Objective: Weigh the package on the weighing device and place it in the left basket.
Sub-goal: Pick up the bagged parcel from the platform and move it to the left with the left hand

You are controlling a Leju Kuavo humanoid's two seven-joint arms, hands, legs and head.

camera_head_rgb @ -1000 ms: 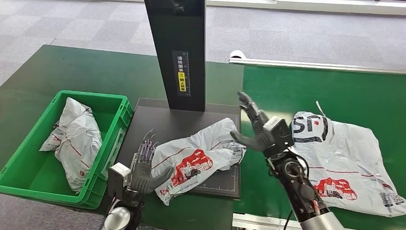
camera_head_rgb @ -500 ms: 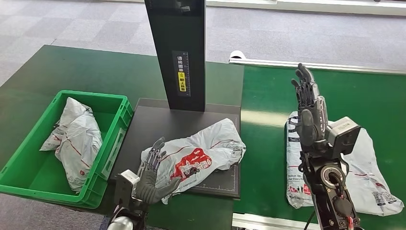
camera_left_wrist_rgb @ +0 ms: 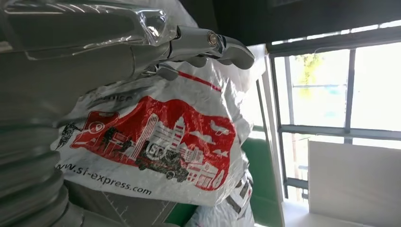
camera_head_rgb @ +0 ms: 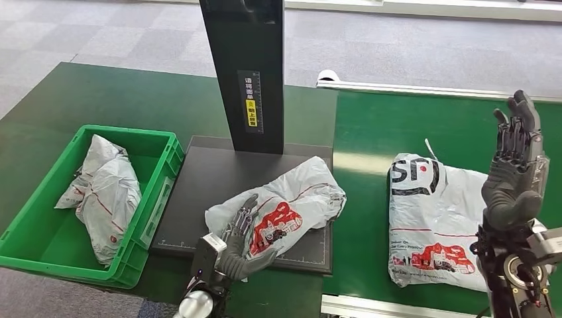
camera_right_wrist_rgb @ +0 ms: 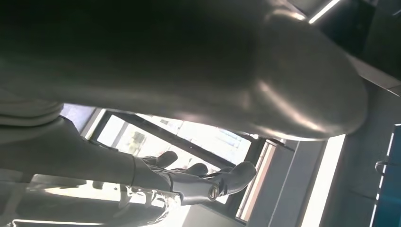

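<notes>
while the package (camera_head_rgb: 285,209) lies on the dark weighing device (camera_head_rgb: 199,192), the left hand (camera_head_rgb: 240,242) sits at its near end, fingers (camera_head_rgb: 244,218) spread flat against the bag and thumb in front of the edge. it touches the bag, but i cannot tell if it has a real hold. the right hand (camera_head_rgb: 513,172) is raised, fingers apart, holding nothing. risks: slick, floppy plastic could slide off those fingers on the lift, or the far end could drag and snag the black post (camera_head_rgb: 244,73) just beyond the fingertips. a loose hold could drop it short of the green basket (camera_head_rgb: 79,262), which lies off to the thumbless side of the left hand and already holds bags. a second bag (camera_head_rgb: 431,225) lies on the green surface (camera_head_rgb: 371,126) below the right hand. grey carpet floor (camera_head_rgb: 99,33) lies beyond, and windows (camera_left_wrist_rgb: 331,90) show in the left wrist view.
</notes>
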